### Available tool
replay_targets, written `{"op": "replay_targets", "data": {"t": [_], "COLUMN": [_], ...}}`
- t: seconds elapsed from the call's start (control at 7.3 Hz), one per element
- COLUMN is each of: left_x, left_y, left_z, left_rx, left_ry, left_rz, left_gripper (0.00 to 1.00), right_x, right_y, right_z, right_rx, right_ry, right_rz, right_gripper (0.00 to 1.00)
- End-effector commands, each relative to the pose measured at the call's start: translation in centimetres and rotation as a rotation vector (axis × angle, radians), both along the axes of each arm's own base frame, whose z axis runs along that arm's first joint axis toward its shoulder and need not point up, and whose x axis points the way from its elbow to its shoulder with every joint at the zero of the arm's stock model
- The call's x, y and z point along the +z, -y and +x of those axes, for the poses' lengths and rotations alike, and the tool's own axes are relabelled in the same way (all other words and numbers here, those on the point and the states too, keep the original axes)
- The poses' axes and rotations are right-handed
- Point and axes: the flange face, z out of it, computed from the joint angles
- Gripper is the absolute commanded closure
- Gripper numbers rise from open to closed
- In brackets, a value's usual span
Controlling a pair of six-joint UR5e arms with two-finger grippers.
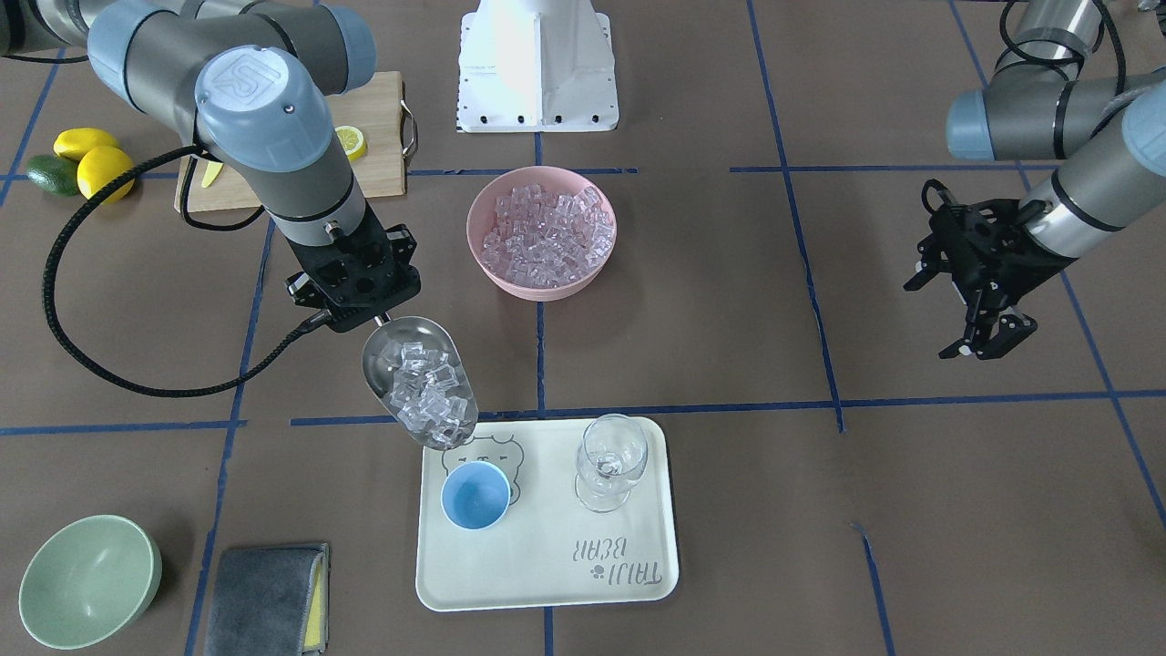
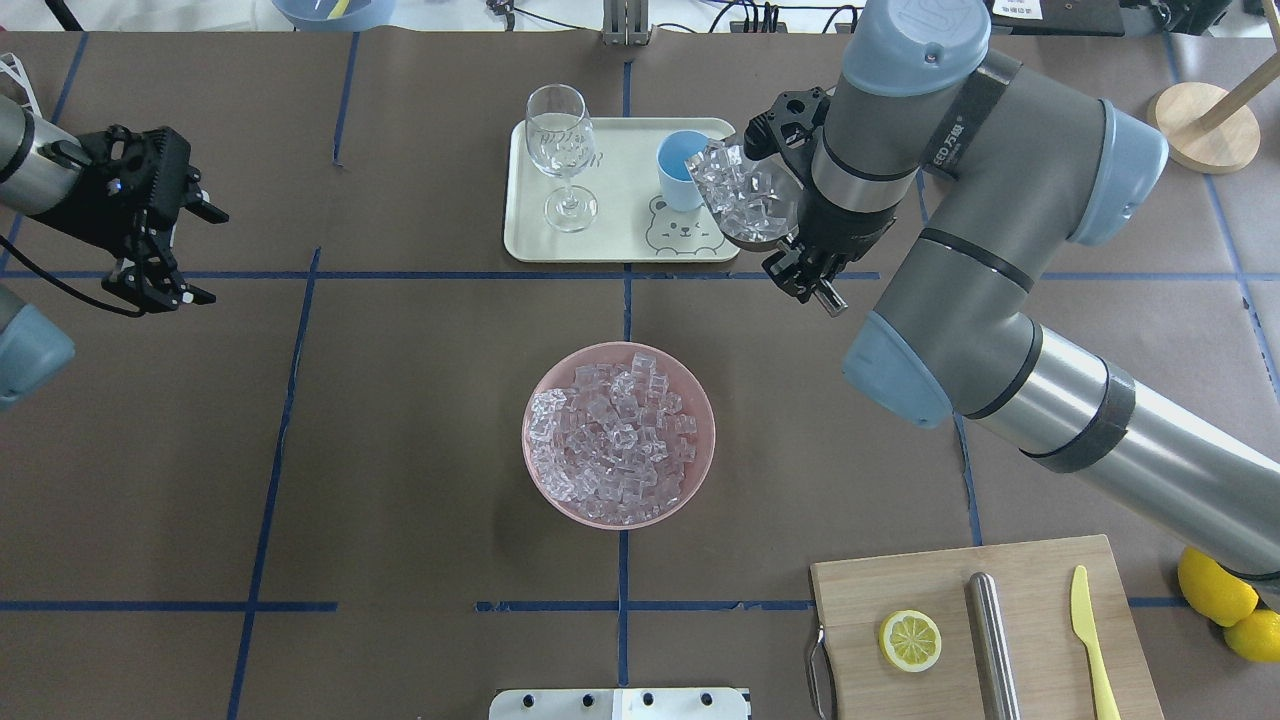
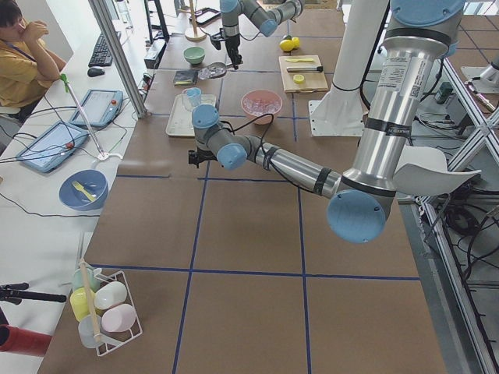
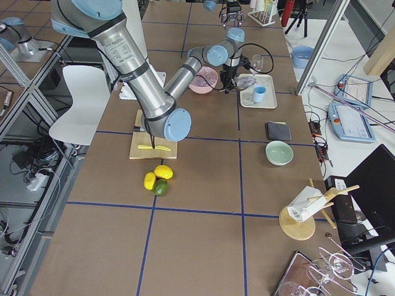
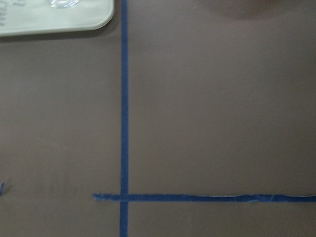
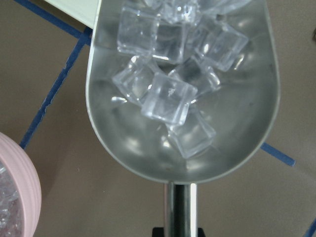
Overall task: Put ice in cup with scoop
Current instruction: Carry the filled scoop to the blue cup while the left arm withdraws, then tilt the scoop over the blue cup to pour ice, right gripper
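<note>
1. The scoop [image 1: 417, 381] is shiny steel with a rounded, trough-shaped blade and a thin straight handle. It is held off the table [image 1: 729, 364] over a corner of the cream tray [image 1: 547, 565].
2. The right pincer [image 1: 364, 305] is clamped on the scoop's handle, just behind the blade.
3. The ice [image 6: 168, 98] in the scoop is a load of clear, glassy cubes with sharp edges and bright highlights. In the right wrist view the cubes crowd toward the blade's open end, and the steel nearest the handle is bare.
4. The scoop's open end points at the cup [image 1: 475, 495]. In the overhead view its lip sits at the cup's rim; I cannot tell whether the two touch.
5. The cup is small, round, light blue and has no handle. It stands upright on the tray beside a printed bear face, and its inside shows plain blue.
6. A larger heap of the same cubes fills the pink bowl [image 1: 542, 290], which stands on the table apart from the tray.
7. A clear stemmed glass [image 1: 610, 460] stands upright on the tray, near the cup but not touching it.
8. The left pincer [image 1: 988, 342] hangs above the table well away from the tray, fingers spread and holding nothing.
</note>
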Motion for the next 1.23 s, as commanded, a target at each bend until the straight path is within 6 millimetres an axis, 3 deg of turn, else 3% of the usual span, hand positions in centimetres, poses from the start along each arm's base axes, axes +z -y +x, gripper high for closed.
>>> {"op": "replay_targets", "data": {"t": [0.0, 0.14, 0.41, 0.96, 1.1], "left_x": [2.6, 4.3, 6.1, 7.2, 7.2], "left_y": [0.8, 0.9, 0.4, -0.1, -0.1], "left_z": [-3.3, -5.8, -7.5, -7.9, -7.9], "left_rx": [-0.120, -0.213, -0.245, -0.249, -0.253], "left_ry": [0.050, 0.087, 0.105, 0.114, 0.113], "left_rz": [-0.119, -0.162, -0.193, -0.211, -0.215], "left_gripper": [0.00, 0.00, 0.00, 0.00, 0.00], "right_x": [0.2, 0.0, 0.0, 0.8, -0.4], "right_y": [0.9, 1.6, 2.8, 5.9, 6.0], "right_z": [-0.8, -1.3, -2.1, -2.5, -2.5], "right_rx": [0.002, 0.003, -0.002, -0.064, -0.111], "right_ry": [-0.012, -0.017, -0.023, -0.024, -0.059], "right_rz": [-0.013, -0.021, -0.045, -0.105, -0.098], "right_gripper": [1.00, 1.00, 1.00, 1.00, 1.00]}}
